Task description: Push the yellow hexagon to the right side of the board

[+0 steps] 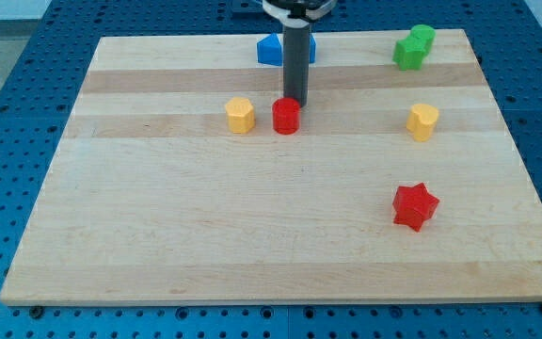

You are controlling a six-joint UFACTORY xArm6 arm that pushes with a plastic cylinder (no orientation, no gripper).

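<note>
The yellow hexagon (240,115) sits on the wooden board (252,235) left of centre in the upper half. A red cylinder (286,117) stands just to its right, a small gap between them. My tip (294,98) comes down right behind the red cylinder, at its top edge, touching or nearly touching it. The tip is to the upper right of the yellow hexagon and apart from it. A second yellow block, heart-like in shape (422,121), lies toward the view's right.
A blue block (271,48) lies at the top edge, partly hidden behind the rod. A green block (413,47) sits at the top right. A red star (414,206) lies at the lower right. Blue perforated table surrounds the board.
</note>
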